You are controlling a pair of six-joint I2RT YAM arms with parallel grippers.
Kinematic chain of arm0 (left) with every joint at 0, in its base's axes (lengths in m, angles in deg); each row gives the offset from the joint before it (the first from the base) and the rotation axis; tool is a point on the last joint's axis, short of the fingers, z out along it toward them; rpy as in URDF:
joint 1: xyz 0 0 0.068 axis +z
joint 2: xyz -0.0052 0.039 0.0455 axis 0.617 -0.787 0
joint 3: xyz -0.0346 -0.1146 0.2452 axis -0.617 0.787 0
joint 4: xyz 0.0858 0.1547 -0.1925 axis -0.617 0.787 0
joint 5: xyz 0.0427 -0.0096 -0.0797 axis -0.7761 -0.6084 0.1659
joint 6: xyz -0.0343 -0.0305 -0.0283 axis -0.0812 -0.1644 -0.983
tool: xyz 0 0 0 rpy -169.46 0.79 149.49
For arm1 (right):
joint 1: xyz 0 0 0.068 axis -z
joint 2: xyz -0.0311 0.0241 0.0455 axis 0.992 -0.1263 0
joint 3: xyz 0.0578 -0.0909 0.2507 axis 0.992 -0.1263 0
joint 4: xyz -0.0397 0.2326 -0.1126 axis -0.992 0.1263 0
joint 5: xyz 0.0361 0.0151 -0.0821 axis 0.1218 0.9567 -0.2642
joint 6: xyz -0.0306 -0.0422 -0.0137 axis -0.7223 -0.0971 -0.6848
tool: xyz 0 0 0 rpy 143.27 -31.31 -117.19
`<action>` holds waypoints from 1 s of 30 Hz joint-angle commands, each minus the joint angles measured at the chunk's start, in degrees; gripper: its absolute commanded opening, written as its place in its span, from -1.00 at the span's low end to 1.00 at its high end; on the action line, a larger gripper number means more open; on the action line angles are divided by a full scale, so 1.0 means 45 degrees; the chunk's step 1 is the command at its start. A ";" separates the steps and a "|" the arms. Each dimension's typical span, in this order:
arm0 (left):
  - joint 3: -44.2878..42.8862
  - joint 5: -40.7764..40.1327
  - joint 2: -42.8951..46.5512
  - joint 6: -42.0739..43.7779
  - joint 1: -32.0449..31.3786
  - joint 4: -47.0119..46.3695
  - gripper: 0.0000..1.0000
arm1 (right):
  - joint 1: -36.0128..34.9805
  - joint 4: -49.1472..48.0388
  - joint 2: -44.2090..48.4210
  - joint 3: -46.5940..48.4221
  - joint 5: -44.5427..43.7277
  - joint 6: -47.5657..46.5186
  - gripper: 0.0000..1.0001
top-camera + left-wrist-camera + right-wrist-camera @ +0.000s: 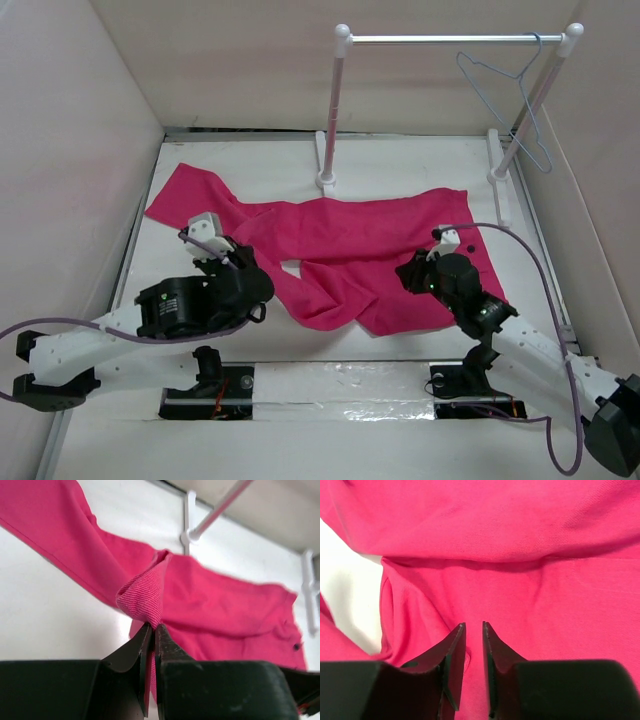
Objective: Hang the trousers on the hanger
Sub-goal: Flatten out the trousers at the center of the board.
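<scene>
The magenta-pink trousers (370,235) lie spread across the white table, one leg running to the far left, the other folded toward the front. My left gripper (255,275) is shut on a raised fold of the trousers (145,597), pinched at my fingertips in the left wrist view (152,626). My right gripper (408,272) sits low over the trousers' right part. In the right wrist view (474,625) its jaws stand a narrow gap apart over flat fabric (520,555). The pale-blue wire hanger (520,90) hangs from the rack bar at the far right.
A rack with white posts (335,110) and a silver bar (450,39) stands at the back of the table; its feet rest near the trousers' far edge. Beige walls enclose the table on the left, back and right. Both arm bases sit at the near edge.
</scene>
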State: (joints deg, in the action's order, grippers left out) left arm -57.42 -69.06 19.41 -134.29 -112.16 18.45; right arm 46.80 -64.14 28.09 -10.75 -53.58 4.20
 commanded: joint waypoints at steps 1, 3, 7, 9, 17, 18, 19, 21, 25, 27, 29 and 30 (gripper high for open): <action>-0.0490 -0.2968 -0.0185 -0.2273 0.0091 0.0194 -1.00 | 0.0330 0.0735 0.0336 0.0813 -0.0442 -0.0204 -0.51; -0.0257 -0.3357 -0.0381 -0.2805 0.0091 0.1071 -1.00 | 0.0505 0.0795 0.0706 0.0580 -0.0714 0.0010 -0.51; 0.0756 -0.2371 -0.0908 -0.0872 0.1897 -0.2184 -1.00 | 0.1364 -0.0063 0.1216 -0.0241 -0.0600 0.0284 -0.23; 0.2627 0.2870 -0.0929 0.5320 0.6305 -0.8181 -1.00 | 0.2106 -0.0591 0.0712 -0.0320 0.0061 0.0265 -0.16; 0.2522 0.5567 0.1199 0.4945 1.2586 -0.8010 -1.00 | 0.3359 -0.0572 0.0842 -0.0591 0.1276 -0.0047 -0.16; 0.1879 0.5412 0.1355 0.5003 1.3422 -0.7251 -1.00 | 0.3494 -0.0727 0.1019 -0.0690 0.1315 -0.0008 -0.16; 0.1699 0.5313 0.1782 0.5081 1.3798 -0.7069 -1.00 | 0.3631 -0.0768 0.1233 -0.0749 0.1315 0.0011 -0.16; 0.1483 0.4866 0.2272 0.5296 1.4444 -0.7086 -1.00 | 0.3767 -0.0496 0.1644 -0.0653 0.1218 0.0011 -0.15; 0.0449 0.2737 0.2509 0.5531 1.4837 -0.6638 -1.00 | 0.4294 0.0675 0.2269 -0.0457 0.0614 -0.0047 -0.09; -0.0155 0.2346 0.2450 0.5824 1.4837 -0.6676 -1.00 | 0.4509 0.0852 0.2620 -0.0593 0.0069 0.0030 0.11; -0.0101 0.2673 0.2702 0.6464 1.4837 -0.7123 -1.00 | 0.4918 0.1359 0.2719 -0.0574 -0.0324 0.0148 0.21; 0.0190 0.3256 0.2839 0.6507 1.4837 -0.7358 -1.00 | 0.5037 0.1419 0.2739 -0.0574 -0.0557 0.0245 0.26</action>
State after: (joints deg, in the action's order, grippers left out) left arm -56.35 -53.91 31.52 -108.77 -45.60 -12.08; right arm 67.61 -60.10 39.59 -14.01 -51.90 4.66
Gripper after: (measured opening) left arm 0.013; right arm 0.621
